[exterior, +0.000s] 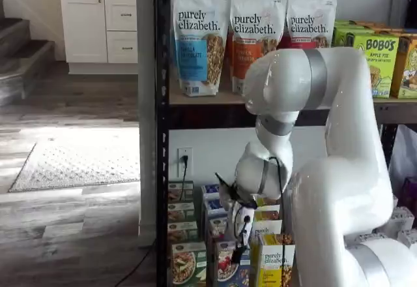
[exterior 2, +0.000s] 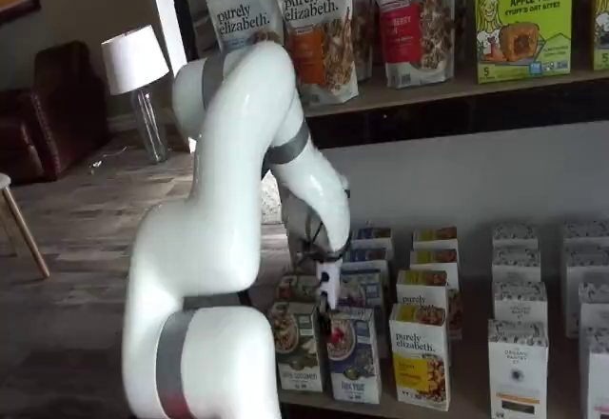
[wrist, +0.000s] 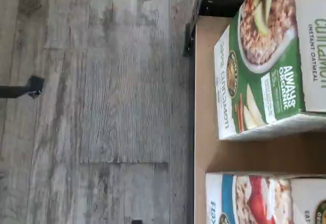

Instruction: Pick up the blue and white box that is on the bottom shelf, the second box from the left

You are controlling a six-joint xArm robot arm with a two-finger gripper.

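The blue and white box stands at the front of the bottom shelf in both shelf views, between a green box and a yellow box. In the wrist view only its end shows, beside the green box. My gripper hangs just above and in front of the blue and white box, also seen in a shelf view. Its black fingers show no clear gap and hold nothing that I can see.
More rows of small boxes stand behind and to the right on the bottom shelf. Granola bags and Bobo's boxes fill the upper board. A black rack post stands left of the arm. Grey wood floor lies in front.
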